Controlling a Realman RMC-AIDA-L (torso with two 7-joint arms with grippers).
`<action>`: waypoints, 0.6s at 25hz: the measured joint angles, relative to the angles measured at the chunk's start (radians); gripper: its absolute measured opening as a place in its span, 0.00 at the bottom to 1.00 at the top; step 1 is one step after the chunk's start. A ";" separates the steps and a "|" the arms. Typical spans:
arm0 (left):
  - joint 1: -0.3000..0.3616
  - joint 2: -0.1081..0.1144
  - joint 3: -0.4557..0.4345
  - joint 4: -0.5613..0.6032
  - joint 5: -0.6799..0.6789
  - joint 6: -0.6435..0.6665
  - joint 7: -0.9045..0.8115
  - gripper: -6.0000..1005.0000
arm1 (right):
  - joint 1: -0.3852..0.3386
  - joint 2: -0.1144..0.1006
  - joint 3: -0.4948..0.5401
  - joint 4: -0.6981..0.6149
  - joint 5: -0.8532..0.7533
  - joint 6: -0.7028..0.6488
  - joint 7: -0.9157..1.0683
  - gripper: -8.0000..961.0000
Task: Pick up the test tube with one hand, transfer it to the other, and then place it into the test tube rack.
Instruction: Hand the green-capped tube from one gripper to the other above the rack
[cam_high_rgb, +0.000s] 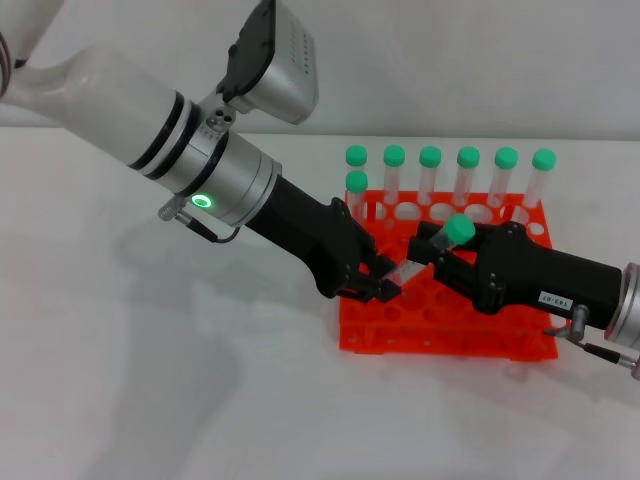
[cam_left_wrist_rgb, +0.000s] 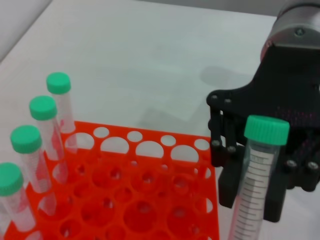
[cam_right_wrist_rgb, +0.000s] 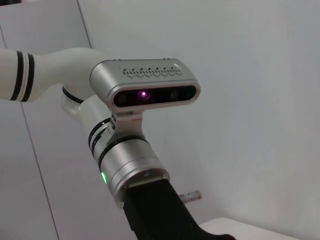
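**Green-capped tube held between two grippers above the rack**

Clear plastic, the test tube (cam_high_rgb: 432, 252) hangs tilted over the orange test tube rack (cam_high_rgb: 450, 330); its cap points up toward the right gripper (cam_high_rgb: 440, 252), its lower end toward the left gripper (cam_high_rgb: 385, 285). The left fingers pinch the lower end; the right fingers stand around the part under the cap, but I cannot tell if they press it. Both are equally near; the handover turns on this axis staying between them.
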 joint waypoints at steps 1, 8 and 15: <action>0.001 0.000 0.000 0.000 -0.003 0.000 -0.001 0.23 | 0.000 0.000 0.000 0.000 0.000 0.000 0.000 0.22; 0.012 0.001 -0.001 -0.004 -0.013 0.000 -0.020 0.45 | 0.000 0.000 -0.001 0.000 -0.002 0.000 0.000 0.23; 0.081 0.001 -0.001 -0.115 -0.127 0.035 -0.022 0.63 | -0.005 -0.004 0.007 -0.002 0.007 0.009 -0.011 0.24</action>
